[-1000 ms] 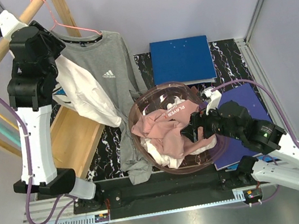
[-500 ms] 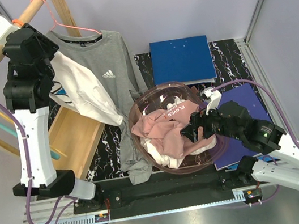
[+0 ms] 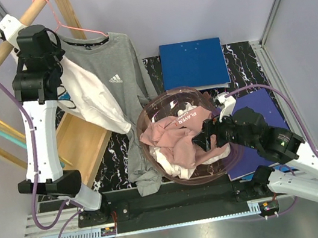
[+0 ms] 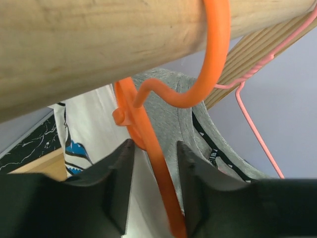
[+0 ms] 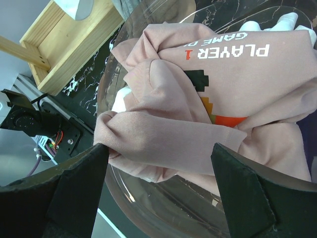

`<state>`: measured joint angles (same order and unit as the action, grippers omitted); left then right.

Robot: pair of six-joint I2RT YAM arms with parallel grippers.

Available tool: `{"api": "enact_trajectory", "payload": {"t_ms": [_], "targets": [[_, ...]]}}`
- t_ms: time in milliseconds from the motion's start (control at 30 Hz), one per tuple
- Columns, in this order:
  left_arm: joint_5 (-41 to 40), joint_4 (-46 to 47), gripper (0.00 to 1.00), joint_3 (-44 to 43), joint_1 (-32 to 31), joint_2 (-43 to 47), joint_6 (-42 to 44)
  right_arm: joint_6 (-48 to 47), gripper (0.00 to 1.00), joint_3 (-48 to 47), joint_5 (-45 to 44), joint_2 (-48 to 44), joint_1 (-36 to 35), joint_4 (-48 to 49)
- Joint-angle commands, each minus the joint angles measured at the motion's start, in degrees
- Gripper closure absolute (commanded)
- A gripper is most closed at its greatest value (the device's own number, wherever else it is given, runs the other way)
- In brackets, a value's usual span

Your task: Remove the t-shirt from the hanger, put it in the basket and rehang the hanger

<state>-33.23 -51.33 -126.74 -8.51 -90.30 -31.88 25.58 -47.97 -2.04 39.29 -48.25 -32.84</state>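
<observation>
Sitting by the middle of the table's near edge, a clear bowl [image 3: 189, 181] holds a crumpled pink shirt [image 3: 174, 138] over white garments [image 3: 173, 165]. The right gripper [image 5: 158, 146] hangs above it, spread wide and empty. At the far left corner a white t-shirt [image 3: 94, 99] hangs beside a grey t-shirt [image 3: 122, 100], the left arm blocking its hanger from above. Only the left wrist view shows the orange hanger [image 4: 148, 134] hooked over the wooden rod [image 4: 99, 44], with the left gripper [image 4: 153, 146] parted astride it, not clamped.

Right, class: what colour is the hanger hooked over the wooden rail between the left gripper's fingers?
Orange: the hanger shows best in the left wrist view.
</observation>
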Motion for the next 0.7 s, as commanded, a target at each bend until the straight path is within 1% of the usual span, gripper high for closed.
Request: {"api": "enact_trajectory", "payload": {"t_ms": [0, 67, 100, 233, 333, 467, 600, 633, 667], "targets": [[-0.34, 2.46, 0.68, -3.60, 0.34, -0.05, 1.46, -0.36, 0.08, -0.37, -0.77, -0.70, 0.35, 1.37], [-0.17, 2.64, 0.75, -4.22, 0.43, -0.31, 2.08, -0.45, 0.08, -0.38, -0.68, -0.62, 0.26, 1.38], [-0.08, 2.64, 0.83, -4.92, 0.43, -0.31, 2.61, -0.36, 0.08, -0.55, -0.68, -0.62, 0.35, 1.38], [-0.25, 2.73, 0.99, -5.27, 0.43, 1.96, 3.57, -0.45, 0.07, -0.90, -0.51, -0.44, 0.35, 1.29], [-0.69, 2.73, 1.00, -6.76, 0.34, 3.46, 5.33, -0.53, 0.07, -1.16, -0.24, -0.09, 0.26, 1.38], [-1.83, 2.64, 1.00, -8.08, 0.34, 8.11, 6.74, -0.80, 0.07, -1.60, 0.11, 0.53, 0.35, 1.46], [-1.75, 2.64, 1.00, -7.47, 0.34, 12.06, 8.15, -1.32, 0.07, -2.31, 0.29, 1.40, 0.26, 1.64], [-1.66, 2.55, 1.00, -7.12, 0.34, 12.86, 8.06, -1.85, 0.07, -2.48, 0.46, 1.93, 0.35, 1.64], [-1.49, 2.46, 1.00, -6.60, 0.34, 13.83, 7.97, -2.38, 0.03, -2.75, 0.98, 2.28, 0.35, 1.64]]}}
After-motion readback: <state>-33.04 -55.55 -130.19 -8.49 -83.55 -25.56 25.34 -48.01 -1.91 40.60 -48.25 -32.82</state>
